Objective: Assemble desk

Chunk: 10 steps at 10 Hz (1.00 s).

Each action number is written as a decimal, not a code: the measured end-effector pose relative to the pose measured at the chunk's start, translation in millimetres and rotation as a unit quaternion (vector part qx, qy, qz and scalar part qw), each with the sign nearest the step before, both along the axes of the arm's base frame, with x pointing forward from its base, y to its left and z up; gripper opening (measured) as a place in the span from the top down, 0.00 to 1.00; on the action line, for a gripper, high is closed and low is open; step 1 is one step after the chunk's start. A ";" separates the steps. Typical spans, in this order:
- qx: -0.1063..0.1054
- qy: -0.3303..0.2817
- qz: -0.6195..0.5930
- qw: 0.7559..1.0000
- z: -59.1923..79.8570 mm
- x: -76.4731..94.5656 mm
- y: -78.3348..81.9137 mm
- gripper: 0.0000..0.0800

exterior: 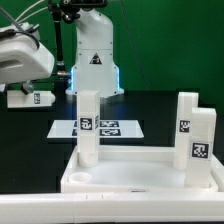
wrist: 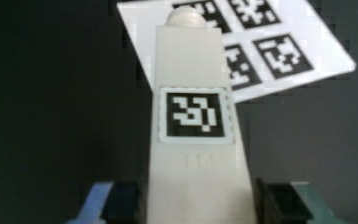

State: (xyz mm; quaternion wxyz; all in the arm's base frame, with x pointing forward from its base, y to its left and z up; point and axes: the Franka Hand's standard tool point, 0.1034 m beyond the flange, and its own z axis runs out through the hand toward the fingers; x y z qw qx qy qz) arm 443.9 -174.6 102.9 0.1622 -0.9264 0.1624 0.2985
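Observation:
The white desk top lies at the front with its rim up. Three white legs stand upright in it: one at the exterior view's left and two at the right. My gripper is at the far left, low over the black table. In the wrist view the gripper has its fingers against both sides of a fourth white leg, which bears a black-and-white tag and points toward the marker board. That leg also shows in the exterior view, lying level.
The marker board lies flat on the black table behind the desk top, and shows in the wrist view beyond the leg's tip. The robot's white base stands at the back. A green wall closes the scene.

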 end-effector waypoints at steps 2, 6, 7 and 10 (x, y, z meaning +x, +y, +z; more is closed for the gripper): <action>-0.023 -0.055 0.009 0.998 15.2 16.6 4.0 0.64; -0.088 -0.230 0.036 0.969 74.9 95.2 16.4 0.64; -0.092 -0.238 0.027 0.966 69.1 81.4 18.7 0.64; -0.143 -0.318 0.010 0.937 72.6 99.7 17.1 0.64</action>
